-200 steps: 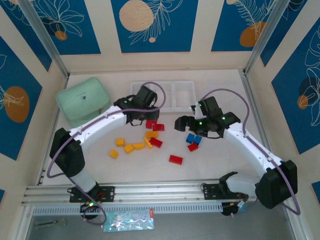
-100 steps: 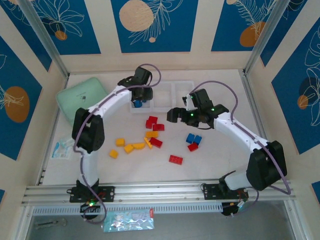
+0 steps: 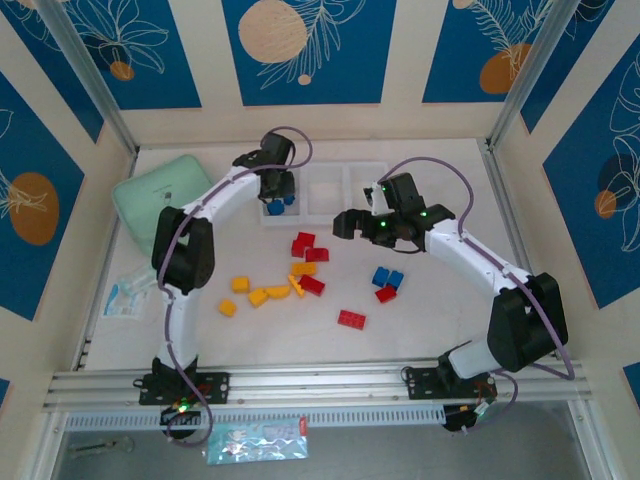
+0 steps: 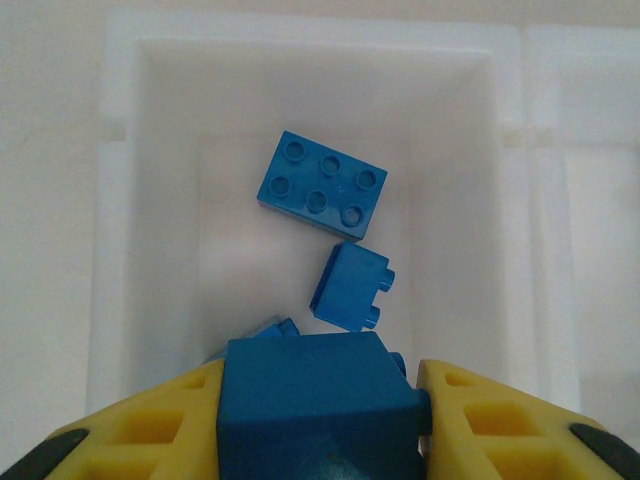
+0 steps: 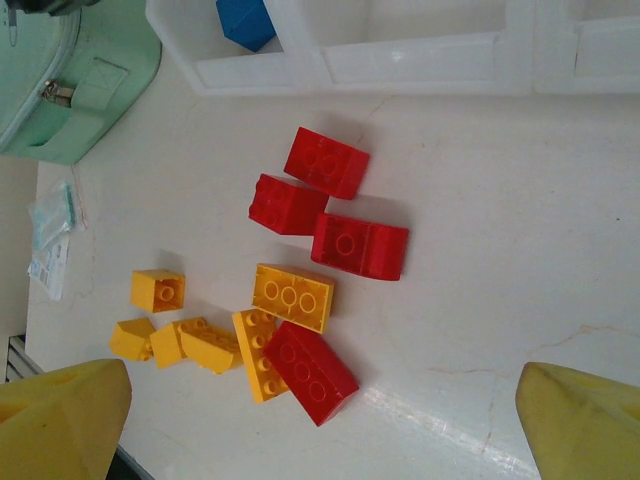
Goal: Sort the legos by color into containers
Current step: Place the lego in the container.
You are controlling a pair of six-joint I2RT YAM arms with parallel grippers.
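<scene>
Left hand (image 4: 325,430) carried blue lego (image 4: 318,395) over tray (image 4: 120,150); six-stud lego (image 4: 322,185) diagonal.

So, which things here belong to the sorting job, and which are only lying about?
Belonging to the job:
white tray
held blue brick in the left end effector
sorted blue bricks in the tray
red bricks, yellow bricks and loose blue bricks on the table

Just lying about:
mint-green box
plastic packet
printed packet below the front rail
</scene>
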